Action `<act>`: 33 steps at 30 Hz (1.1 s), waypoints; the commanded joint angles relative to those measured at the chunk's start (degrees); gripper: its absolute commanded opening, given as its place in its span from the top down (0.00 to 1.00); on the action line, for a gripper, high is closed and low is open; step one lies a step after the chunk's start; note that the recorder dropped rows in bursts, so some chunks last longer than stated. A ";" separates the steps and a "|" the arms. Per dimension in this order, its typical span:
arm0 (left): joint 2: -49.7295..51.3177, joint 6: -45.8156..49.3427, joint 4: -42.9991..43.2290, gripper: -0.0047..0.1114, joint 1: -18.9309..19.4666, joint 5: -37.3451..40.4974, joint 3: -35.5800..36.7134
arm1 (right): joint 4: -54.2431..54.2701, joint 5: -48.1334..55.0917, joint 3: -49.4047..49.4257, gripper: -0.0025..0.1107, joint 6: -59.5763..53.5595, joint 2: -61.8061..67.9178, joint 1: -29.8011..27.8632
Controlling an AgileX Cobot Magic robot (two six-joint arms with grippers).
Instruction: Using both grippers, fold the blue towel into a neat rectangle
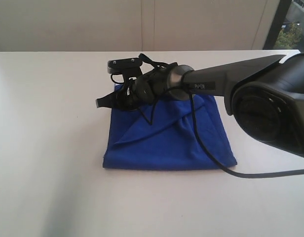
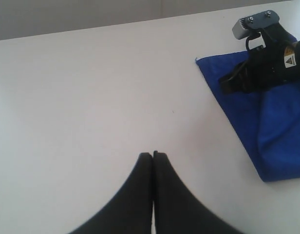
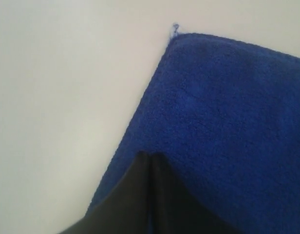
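The blue towel [image 1: 169,140] lies folded on the white table [image 1: 48,128], with a diagonal flap and creases on top. My right gripper [image 1: 100,102] reaches across it from the right and hovers at its far left corner, fingers together. In the right wrist view that gripper [image 3: 150,155] is shut just over the towel [image 3: 228,107], near a corner with a loose thread [image 3: 175,28]; no cloth shows between the fingers. My left gripper [image 2: 153,155] is shut over bare table, well apart from the towel [image 2: 279,131] and the right gripper [image 2: 224,84]. The exterior view does not show the left gripper.
The right arm's black cable [image 1: 270,174] trails over the towel's right side and across the table. A pale wall runs behind the table's far edge, with a window [image 1: 295,29] at the far right.
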 commanded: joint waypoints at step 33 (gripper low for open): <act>-0.32 0.07 -0.62 0.96 -0.01 0.10 0.36 | 6.31 -5.58 32.46 0.98 -18.77 -24.19 -24.72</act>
